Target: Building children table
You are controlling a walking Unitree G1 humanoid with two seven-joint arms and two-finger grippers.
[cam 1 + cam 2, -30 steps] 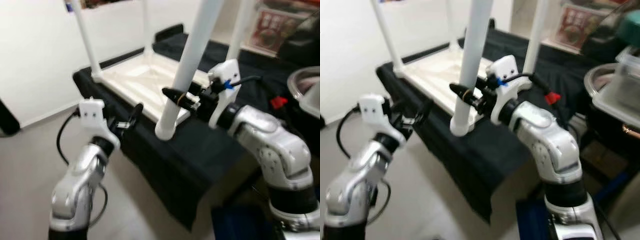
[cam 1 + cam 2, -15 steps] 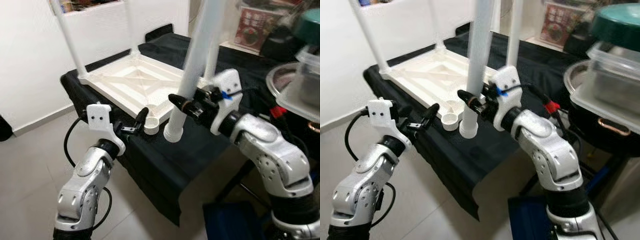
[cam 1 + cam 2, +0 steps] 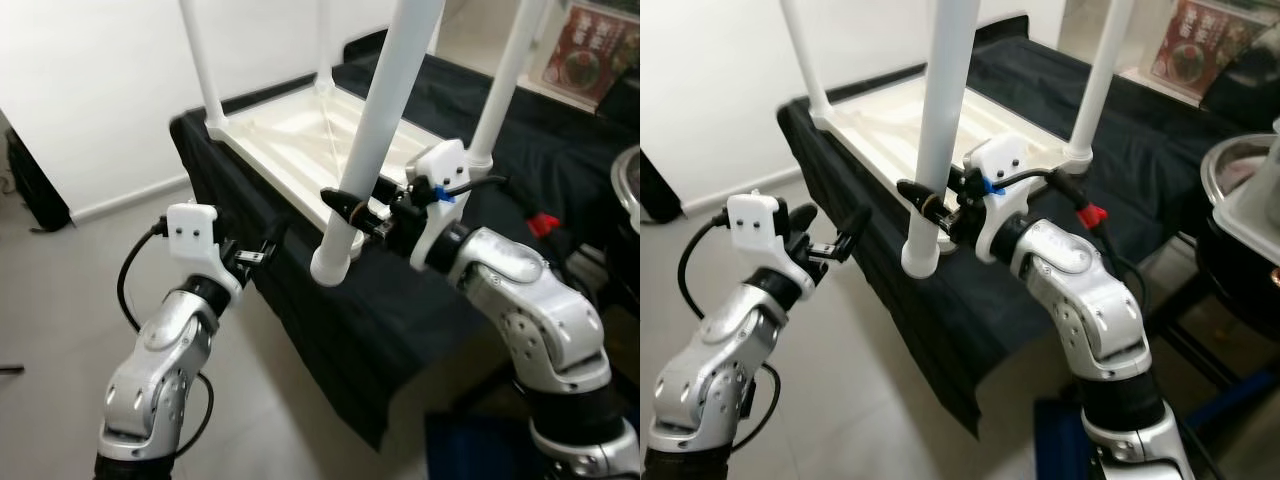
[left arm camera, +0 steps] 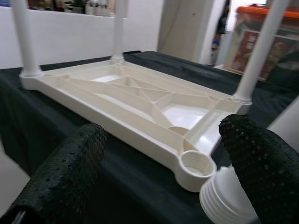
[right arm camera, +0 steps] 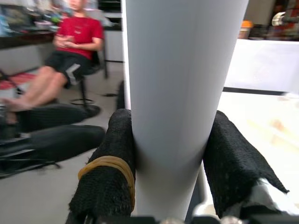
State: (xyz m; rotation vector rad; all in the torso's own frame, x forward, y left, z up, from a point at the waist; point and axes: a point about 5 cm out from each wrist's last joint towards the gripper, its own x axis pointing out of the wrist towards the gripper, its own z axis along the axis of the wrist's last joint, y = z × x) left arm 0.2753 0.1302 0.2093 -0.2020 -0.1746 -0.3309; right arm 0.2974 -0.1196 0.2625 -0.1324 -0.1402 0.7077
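**Fourth leg poised over the last socket**

The white tabletop (image 3: 300, 150) lies upside down on the black-draped desk (image 3: 400, 300), so its corner sockets face up. Three legs stand in their corners. The near corner's threaded socket (image 4: 195, 164) is empty.

The right tool (image 3: 350, 212) pinches the loose leg (image 3: 375, 130) low on its shaft, fingers (image 5: 110, 172) pressed against both sides. That low hold likely gives control of the threaded end (image 4: 224, 196), which hangs just beside the socket, not yet in it. The leg tilts slightly.

The left tool (image 3: 830, 232) hovers near the desk's edge, fingers (image 4: 65, 172) spread and holding nothing, pointing at the open corner, probably ready to steady the tabletop during screwing.

A seated person (image 5: 74, 42) appears in the background.
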